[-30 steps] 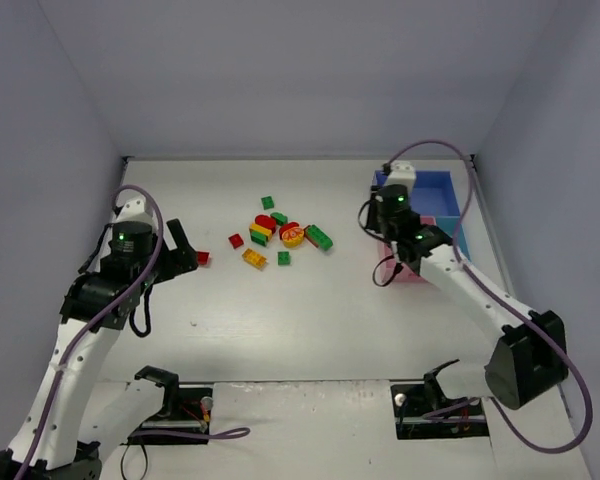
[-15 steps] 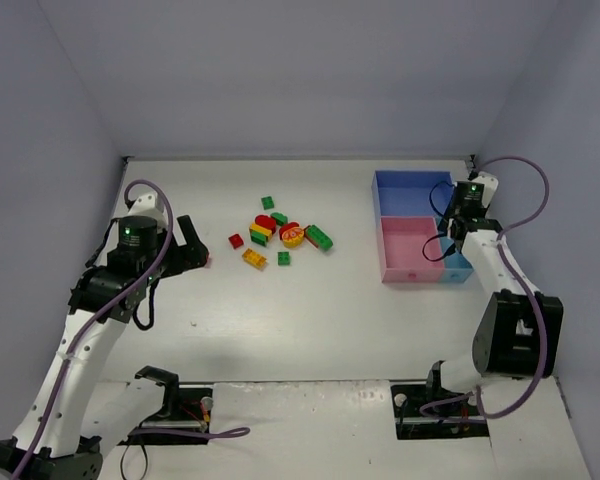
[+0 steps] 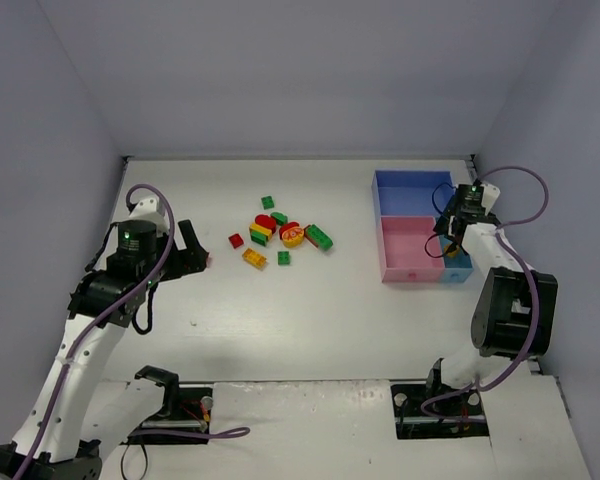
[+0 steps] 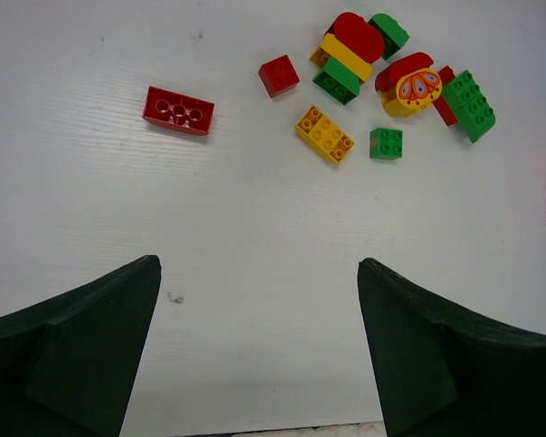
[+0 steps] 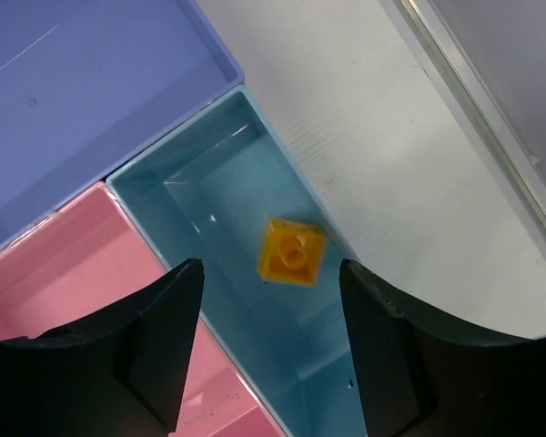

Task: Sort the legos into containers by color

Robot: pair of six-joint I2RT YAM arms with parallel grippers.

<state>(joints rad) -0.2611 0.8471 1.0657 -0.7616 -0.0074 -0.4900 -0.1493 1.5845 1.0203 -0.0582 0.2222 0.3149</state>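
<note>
The legos lie in a loose group (image 3: 275, 232) at mid-table: a red long brick (image 4: 178, 110), a small red one (image 4: 279, 75), an orange one (image 4: 324, 134), green ones (image 4: 469, 105) and a yellow round piece (image 4: 416, 86). My left gripper (image 3: 192, 250) (image 4: 257, 269) is open and empty, just left of the group. My right gripper (image 3: 450, 240) (image 5: 270, 271) is open above the small light-blue compartment (image 5: 209, 182). A yellow brick (image 5: 292, 252) lies on that compartment's floor between the jaws. The blue compartment (image 3: 412, 190) and the pink compartment (image 3: 405, 250) hold nothing that I can see.
The tray stands at the far right, close to the table's right edge (image 5: 464, 91). White walls close in the back and both sides. The arm bases and their cables are at the near edge.
My right arm has swung from the tray's left side across to its right side, over the light-blue compartment. My left gripper has shifted slightly towards the legos.
</note>
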